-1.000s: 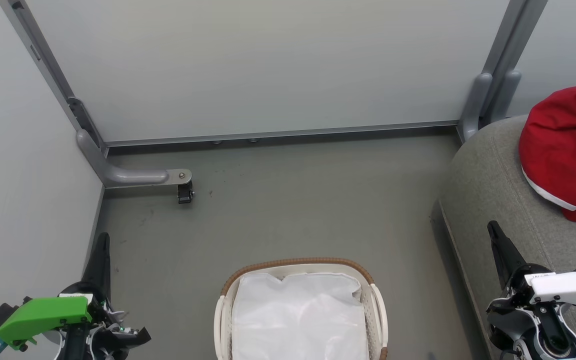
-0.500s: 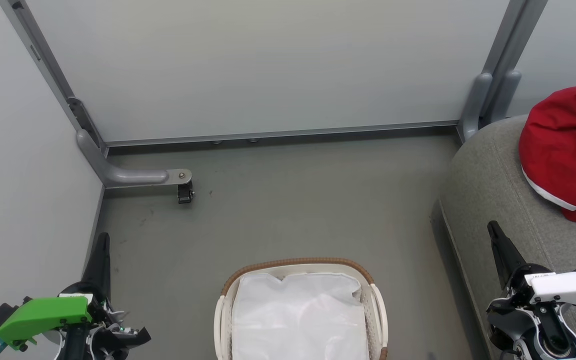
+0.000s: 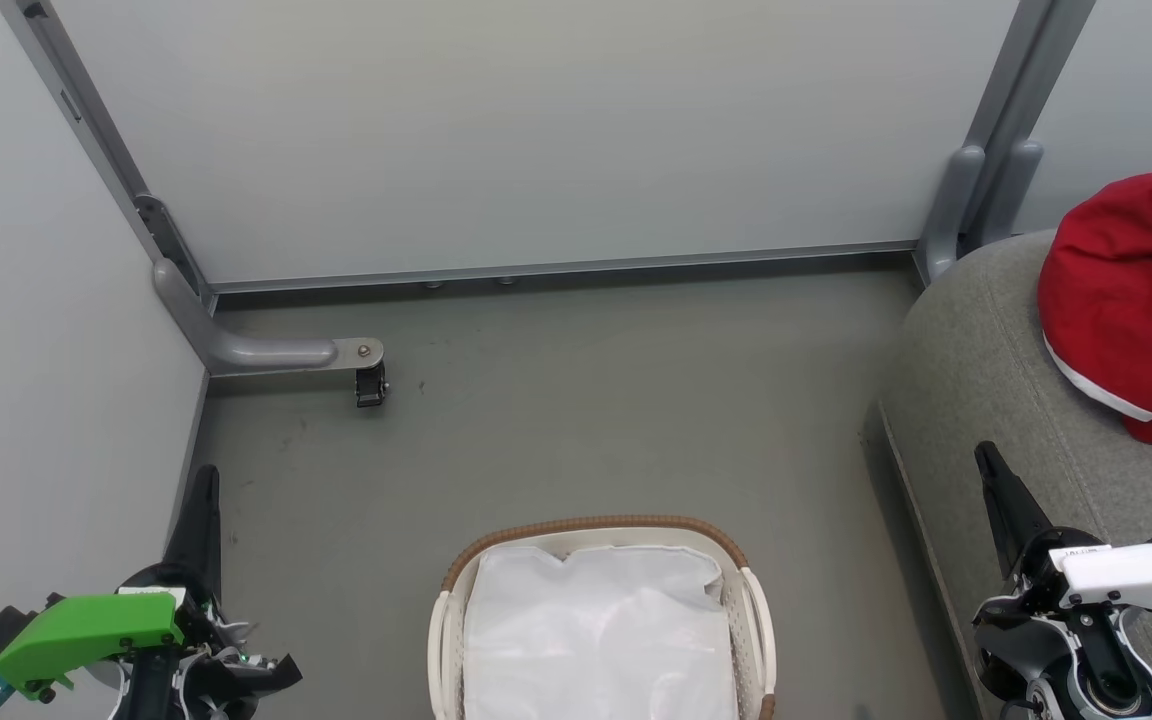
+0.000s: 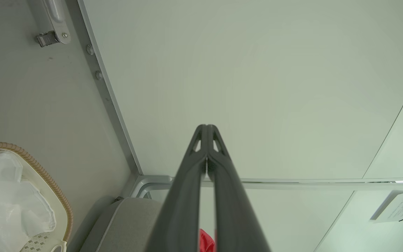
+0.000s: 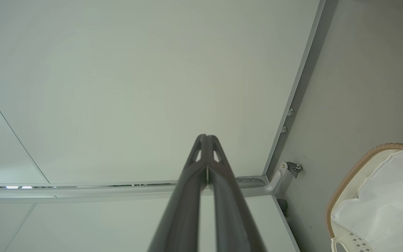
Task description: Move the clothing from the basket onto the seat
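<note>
I see the grey seat (image 3: 976, 400) just beside and beyond my right pincer (image 3: 986, 462). The basket (image 3: 591, 524) sits on the floor between that pincer and my left pincer (image 3: 204, 482), holding its white liner (image 3: 596, 630). The red clothing (image 3: 1126, 300) lies bundled on the seat, beyond the right pincer's tip. Both pincers are closed tip to tip, gripping nothing.

1. A white sheet (image 4: 399, 206) on the wall (image 4: 355, 224) carries lines of print, too small to read.
2. A white label (image 3: 1076, 551) behind the right gripper (image 3: 983, 455) is illegible.
3. A white label (image 3: 151, 592) behind the left gripper (image 3: 206, 472) is illegible too.
</note>
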### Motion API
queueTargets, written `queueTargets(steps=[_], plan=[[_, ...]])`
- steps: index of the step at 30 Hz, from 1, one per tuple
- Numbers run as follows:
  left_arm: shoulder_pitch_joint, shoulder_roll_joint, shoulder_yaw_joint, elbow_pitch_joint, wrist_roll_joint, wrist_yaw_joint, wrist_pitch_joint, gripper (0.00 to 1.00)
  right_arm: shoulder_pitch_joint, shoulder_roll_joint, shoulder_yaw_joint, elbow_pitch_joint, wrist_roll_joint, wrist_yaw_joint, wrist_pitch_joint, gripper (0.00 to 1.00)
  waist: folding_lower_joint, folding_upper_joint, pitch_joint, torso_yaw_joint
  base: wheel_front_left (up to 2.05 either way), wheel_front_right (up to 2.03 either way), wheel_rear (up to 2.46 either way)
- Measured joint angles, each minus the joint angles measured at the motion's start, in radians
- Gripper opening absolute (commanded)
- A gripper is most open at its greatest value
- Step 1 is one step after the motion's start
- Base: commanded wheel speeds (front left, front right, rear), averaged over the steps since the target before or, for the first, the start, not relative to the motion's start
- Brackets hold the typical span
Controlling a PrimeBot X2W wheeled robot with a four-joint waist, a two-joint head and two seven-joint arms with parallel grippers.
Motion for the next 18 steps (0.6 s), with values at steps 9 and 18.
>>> queueTargets(steps=[9,18], plan=[[0.000,0.000,0.000,0.000,0.000,0.000,0.000,0.00,0.000,0.000,0.000,0.000,0.000,0.000,0.000,0.00,0.0000,0.0000,0.000,0.000,0.00,0.00,0.00],[0.000,0.000,0.000,0.000,0.000,0.000,0.000,0.00,0.000,0.000,0.000,0.000,0.000,0.000,0.000,0.00,0.0000,0.0000,0.000,0.000,0.00,0.00,0.00]])
